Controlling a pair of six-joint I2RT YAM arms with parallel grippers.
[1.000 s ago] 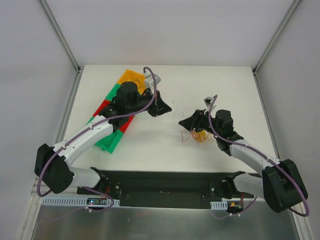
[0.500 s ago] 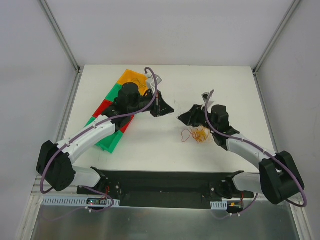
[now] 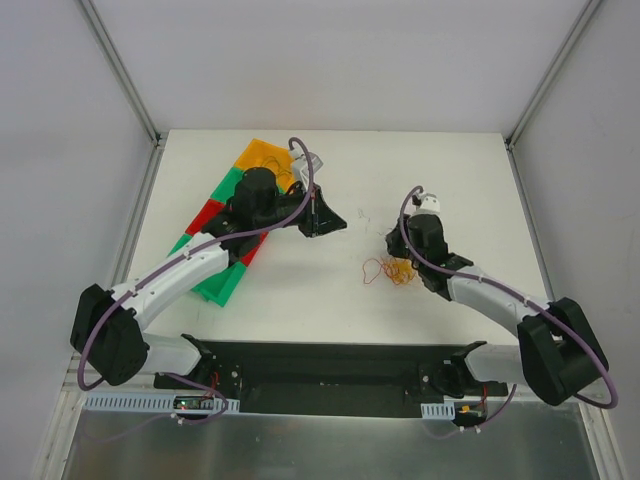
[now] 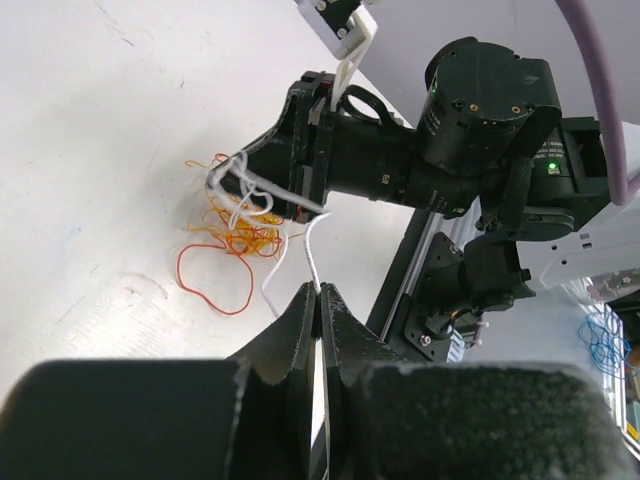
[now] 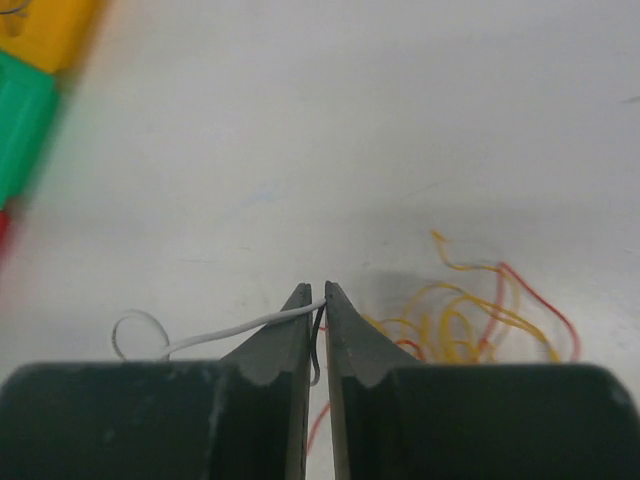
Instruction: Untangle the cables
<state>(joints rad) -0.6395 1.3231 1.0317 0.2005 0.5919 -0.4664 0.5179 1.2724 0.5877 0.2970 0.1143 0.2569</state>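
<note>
The cables are a small clump of orange-yellow and red wires [image 3: 393, 270] lying on the white table, with a red loop [image 4: 212, 286] at its left side. A thin white cable [image 4: 312, 240] runs from the clump area between both grippers. My left gripper [image 4: 320, 291] is shut on one end of it, left of the clump [image 4: 238, 234]. My right gripper [image 5: 322, 294] is shut on the white cable [image 5: 230, 328] too, just above the clump [image 5: 470, 325]. In the top view the left gripper [image 3: 336, 220] and the right gripper [image 3: 392, 241] face each other, a short way apart.
A row of yellow [image 3: 262, 160], green [image 3: 232, 184] and red [image 3: 206, 214] bins lies under the left arm at the back left; yellow [image 5: 40, 30] and green [image 5: 22, 120] bins show in the right wrist view. A black base rail [image 3: 330, 370] runs along the near edge.
My right wrist has turned and drawn back to the right, ending above the clump. The clump has not moved. The left arm has hardly moved.
</note>
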